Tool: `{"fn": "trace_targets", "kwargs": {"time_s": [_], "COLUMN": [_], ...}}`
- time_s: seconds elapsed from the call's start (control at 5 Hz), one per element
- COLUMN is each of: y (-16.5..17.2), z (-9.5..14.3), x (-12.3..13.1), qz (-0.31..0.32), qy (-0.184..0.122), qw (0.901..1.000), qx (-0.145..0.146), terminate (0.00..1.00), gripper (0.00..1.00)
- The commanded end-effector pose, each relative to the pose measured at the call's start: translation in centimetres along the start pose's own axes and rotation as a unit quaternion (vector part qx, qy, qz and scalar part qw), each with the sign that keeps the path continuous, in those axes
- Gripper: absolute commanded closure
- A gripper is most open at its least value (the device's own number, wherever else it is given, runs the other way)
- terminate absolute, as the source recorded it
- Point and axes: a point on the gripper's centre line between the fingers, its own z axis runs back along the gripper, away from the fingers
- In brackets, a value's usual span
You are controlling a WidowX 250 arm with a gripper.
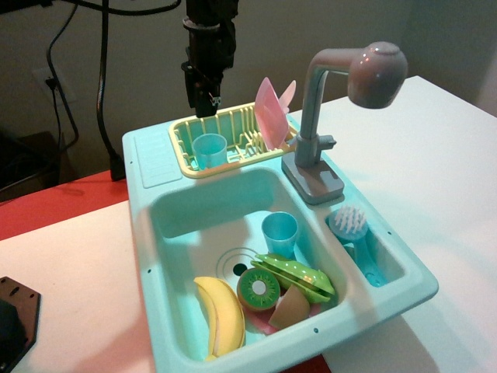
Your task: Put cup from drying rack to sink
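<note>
Toy dishes crowd a mint-turquoise plastic sink unit (155, 233) set on a white tabletop (435, 155), with a black robot gripper (205, 105) hanging above the unit's back left corner. The gripper's fingers point down over the rear rim of a pale yellow plastic drying rack (186, 159) with slotted ribs; whether they are spread or pressed together cannot be told from this angle, and nothing is seen between them.

A small light-blue plastic cup (210, 150), plain and handleless, stands upright with its mouth up inside the rack's left half, just below and in front of the gripper but apart from it. Two pink plastic plates (272, 116) lean on edge in the rack's right half.

A second, near-identical light-blue cup (279, 233) stands upright in the deep basin (close to the round drain (235, 264)). In front of it lie a yellow plastic banana (221, 315), a halved kiwi (258, 289) showing its green cut face, a green spotted vegetable-like piece (299, 273) and a brownish-tan piece (291, 309) touching a pink one beneath.

A grey plastic faucet (326, 116) with a rounded head rises at the basin's back right. A turquoise dish brush (353, 229) with white bristles rests in the small side compartment on the right. Red surface (54, 198) shows behind the table at left, and a black object (15, 318) sits at the lower left edge.
</note>
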Motion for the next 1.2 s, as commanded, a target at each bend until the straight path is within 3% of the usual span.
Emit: {"fn": "trace_targets", "kwargs": {"time_s": [0.0, 0.2, 1.0], "y": [0.0, 0.1, -0.5], "z": [0.0, -0.3, -5.3], "x": [0.0, 0.5, 1.7], "qz": [0.000, 0.004, 0.019], "qy": [0.000, -0.002, 0.006], "qw": [1.0000, 1.0000, 0.9993], "qx": [0.000, 0.006, 0.030], "terminate": [0.00, 0.00, 0.00], "gripper": [0.00, 0.00, 0.00]}}
